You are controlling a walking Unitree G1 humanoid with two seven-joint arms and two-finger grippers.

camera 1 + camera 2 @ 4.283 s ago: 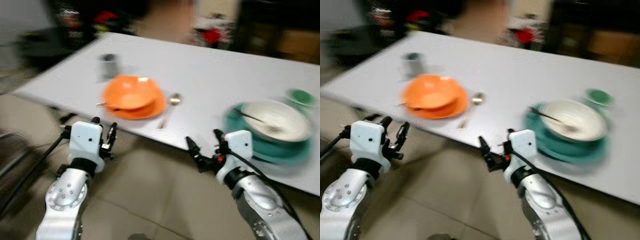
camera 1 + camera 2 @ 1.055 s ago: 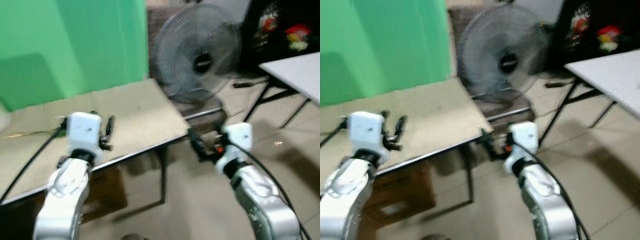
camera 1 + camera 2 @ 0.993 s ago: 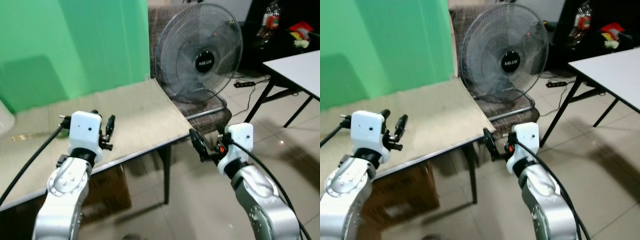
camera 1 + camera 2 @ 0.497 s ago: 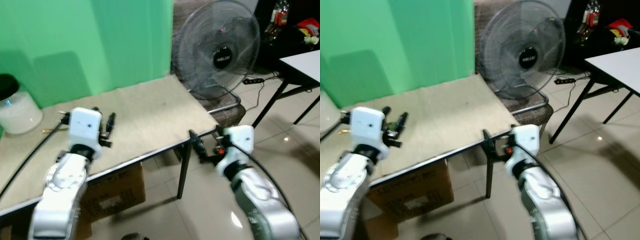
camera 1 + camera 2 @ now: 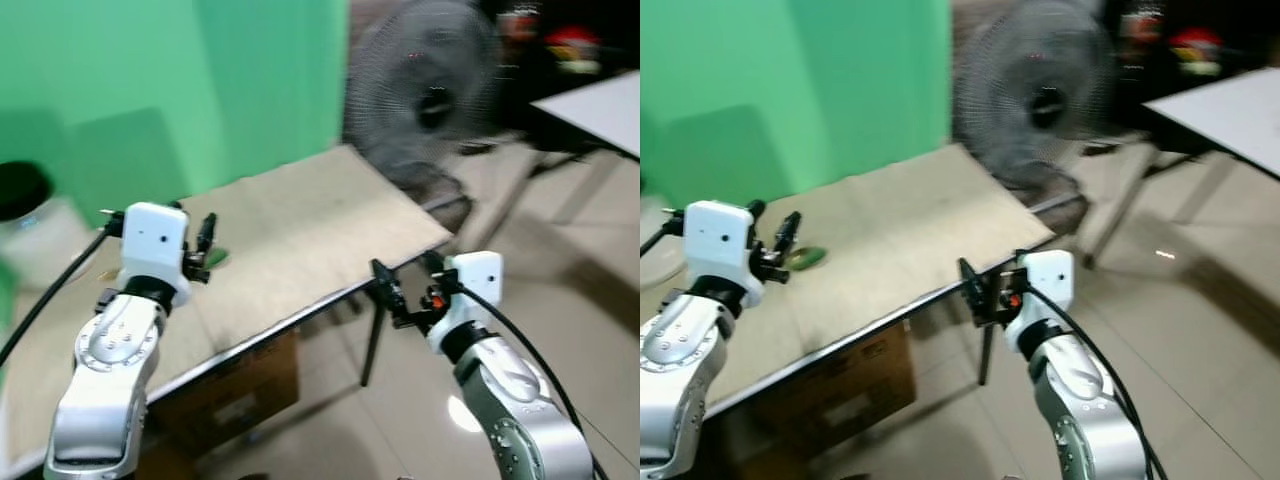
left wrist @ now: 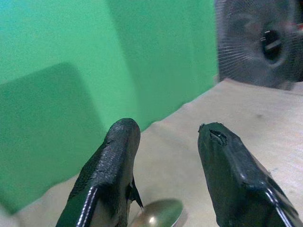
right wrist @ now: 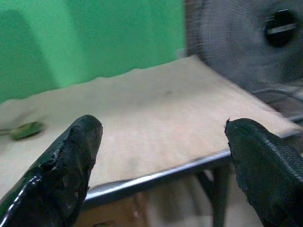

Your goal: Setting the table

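A spoon lies on the beige table near the green wall; its bowl reflects green. My left gripper hovers open well above it, and in the left wrist view the spoon's bowl shows between and below the fingers. My right gripper is open with nothing in it, held off the table's near edge. Its wrist view looks across the tabletop, with the spoon far off to one side.
A white jar with a black lid stands at the table's far left, blurred. A standing fan is behind the table's right end. A cardboard box sits under the table. A white table is at the far right across tiled floor.
The camera has turned from the white table to the beige one and keeps moving; the picture is blurred. The spoon has come into view by my left gripper. Both grippers stay open.
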